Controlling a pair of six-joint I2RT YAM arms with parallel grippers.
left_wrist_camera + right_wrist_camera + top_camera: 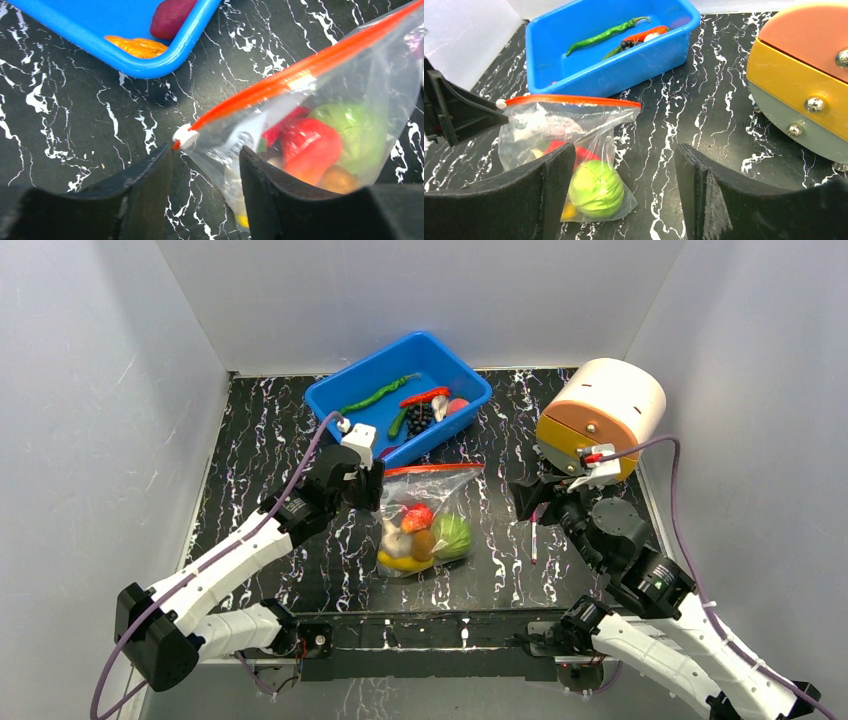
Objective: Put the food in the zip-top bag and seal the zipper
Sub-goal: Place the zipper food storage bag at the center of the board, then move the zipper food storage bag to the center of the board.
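The zip-top bag [430,520] sits mid-table with its red-orange zipper [432,470] at the far edge. The food shows through it: a green melon [452,536], a yellow banana piece [403,562] and a red piece [417,517]. My left gripper [372,485] is open at the bag's left corner. In the left wrist view, the zipper's white end [186,136] sits just ahead of that gripper [206,150], and loose bag film lies between the jaws. My right gripper [520,502] stands open right of the bag. Part of the bag and bare table show between its fingers in the right wrist view [624,150].
A blue tub [398,395] behind the bag holds a green chili, a red chili and other toy pieces. A round drawer unit [600,415] stands at the back right. A pink-capped pen [534,540] lies on the table beside my right arm.
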